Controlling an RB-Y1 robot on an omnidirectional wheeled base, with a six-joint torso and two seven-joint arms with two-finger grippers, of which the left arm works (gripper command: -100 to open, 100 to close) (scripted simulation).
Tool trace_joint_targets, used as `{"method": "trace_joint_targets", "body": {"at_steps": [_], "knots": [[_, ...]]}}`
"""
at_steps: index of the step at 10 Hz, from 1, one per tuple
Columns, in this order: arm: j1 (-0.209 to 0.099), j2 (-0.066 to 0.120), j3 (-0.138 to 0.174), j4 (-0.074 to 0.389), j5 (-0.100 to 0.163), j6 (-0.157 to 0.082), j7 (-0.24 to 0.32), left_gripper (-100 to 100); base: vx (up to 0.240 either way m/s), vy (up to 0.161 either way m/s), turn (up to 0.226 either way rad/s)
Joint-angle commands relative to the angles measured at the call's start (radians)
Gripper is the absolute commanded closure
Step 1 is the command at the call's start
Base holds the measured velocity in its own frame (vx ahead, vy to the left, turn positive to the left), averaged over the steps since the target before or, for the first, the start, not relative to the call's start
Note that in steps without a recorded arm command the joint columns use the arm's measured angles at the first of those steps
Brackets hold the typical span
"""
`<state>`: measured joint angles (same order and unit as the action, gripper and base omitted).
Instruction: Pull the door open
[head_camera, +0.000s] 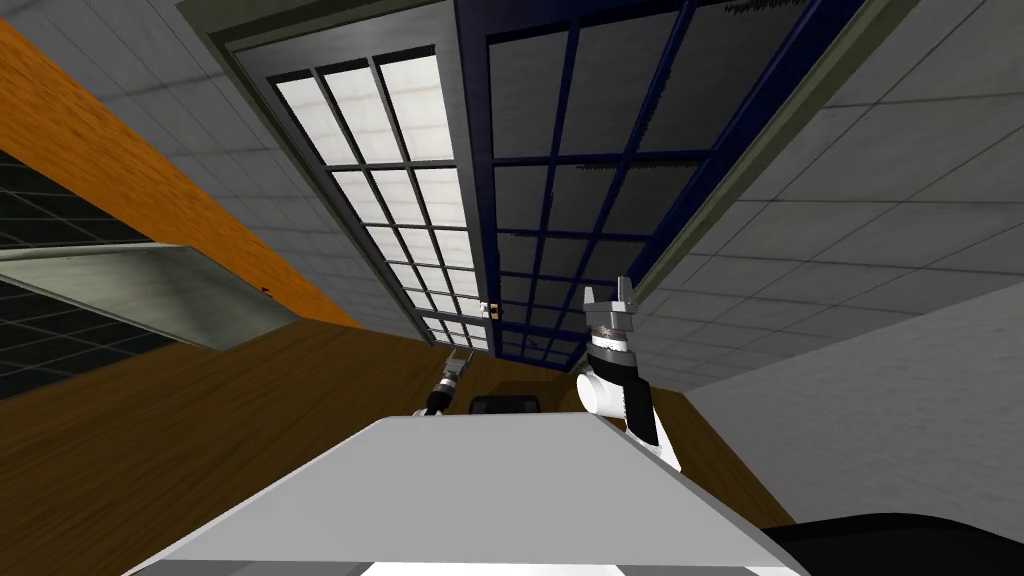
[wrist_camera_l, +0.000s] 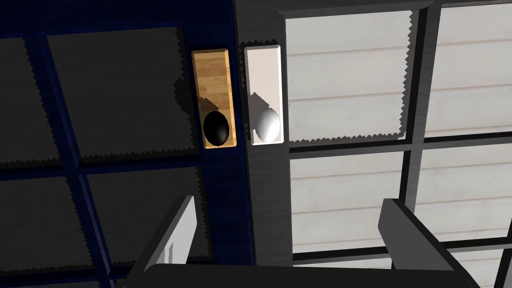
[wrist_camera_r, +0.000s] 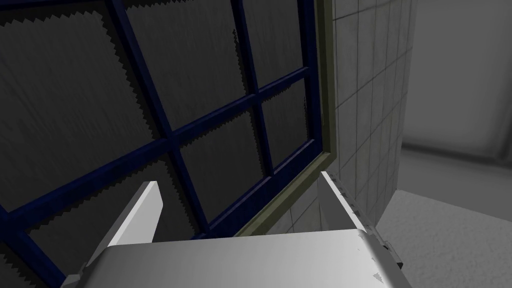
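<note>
Left hand (head_camera: 460, 356) hangs low before the grey door (head_camera: 400, 180), right hand (head_camera: 608, 291) before the blue door (head_camera: 600, 190).

Door's L leaf (head_camera: 400, 190) sits beside R leaf (head_camera: 600, 150); L knob (wrist_camera_l: 266, 124) & R knob (wrist_camera_l: 216, 128) adjacent at meeting edge. L gripper (head_camera: 458, 357) before knobs, apart; R gripper (head_camera: 610, 293) before R leaf, nr frame (wrist_camera_r: 326, 100).

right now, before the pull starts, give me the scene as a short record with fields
doors: blue leaf with dark panes beside grey leaf with bright panes; both look shut
blue side handle: black knob on wooden plate
grey side handle: white knob on white plate
left gripper: open, facing both knobs, short of them, touching nothing
right gripper: open, raised before the blue leaf's outer edge by the tiled wall, holding nothing
task state: no knob gripped yet
</note>
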<state>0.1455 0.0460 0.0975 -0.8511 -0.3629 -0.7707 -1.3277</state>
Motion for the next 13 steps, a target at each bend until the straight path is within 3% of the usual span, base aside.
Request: {"method": "trace_joint_targets", "body": {"at_steps": [1,2,4,7,13], "knots": [[0.004,0.016,0.029,0.029,0.013,-0.005,-0.01,-100,-0.072,-0.029,-0.087],[0.004,0.016,0.029,0.029,0.013,-0.005,-0.01,-100,-0.077,-0.022,-0.038],[0.016,0.035,0.066,0.054,0.03,-0.002,-0.02,-100,-0.088,-0.021,-0.073],[0.022,0.043,0.085,0.067,0.038,0.0,-0.025,-100,-0.082,-0.003,-0.037],[0.047,0.074,0.204,0.146,0.092,0.008,-0.061,-100,-0.109,0.013,-0.099]]}}
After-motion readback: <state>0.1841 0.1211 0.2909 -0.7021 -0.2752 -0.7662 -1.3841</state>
